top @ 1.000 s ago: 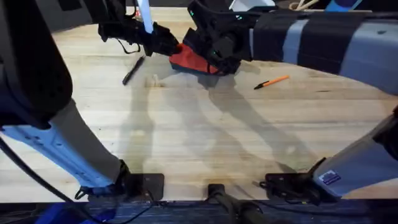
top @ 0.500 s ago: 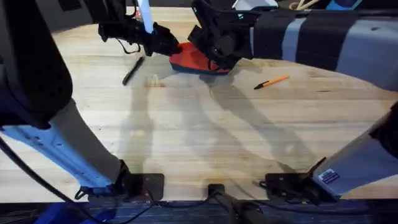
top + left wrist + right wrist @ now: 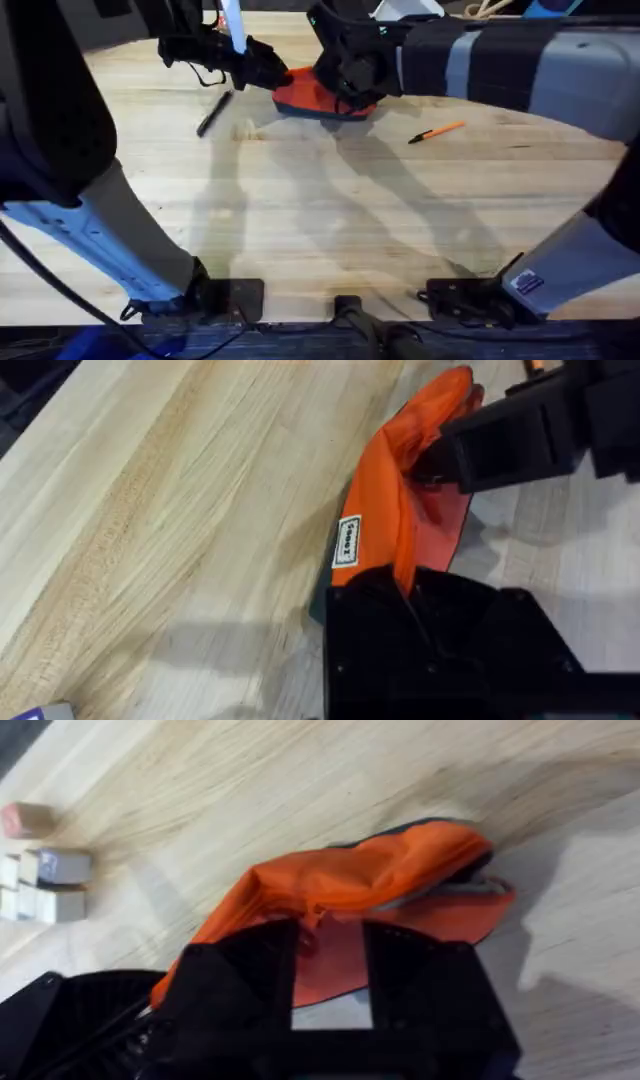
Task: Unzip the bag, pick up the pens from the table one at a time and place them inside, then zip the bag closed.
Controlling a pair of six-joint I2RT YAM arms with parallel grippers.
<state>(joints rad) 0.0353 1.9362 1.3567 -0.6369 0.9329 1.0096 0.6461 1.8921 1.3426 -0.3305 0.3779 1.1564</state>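
The table [image 3: 330,220], a light wooden plank top, is lying bare nearest the arms' bases, crossed by the arms' shadows. Farther out, the orange pen [image 3: 437,131] is resting flat on the wood, off to the right of both sets of jaws and apart from them. The black pen [image 3: 214,113] is lying just in front of the left gripper [image 3: 283,78], on its near-left side, not touching it.

Both arms are meeting at the bag [image 3: 322,97] at the far middle of the table. The left gripper [image 3: 408,588] is holding its jaws shut on one end of the orange pouch, the fabric rising pinched between the black fingers; a small white label [image 3: 346,542] is showing on the bag's side just beyond them. The right gripper [image 3: 345,85] is reaching in from the right onto the bag's top. In the right wrist view its jaws [image 3: 328,948] are standing slightly apart around the orange fabric at the zipper line, though whether they are actually clamping it I cannot tell. The bag's [image 3: 400,880] mouth is gaping a little beyond them, its dark underside edging the fabric.
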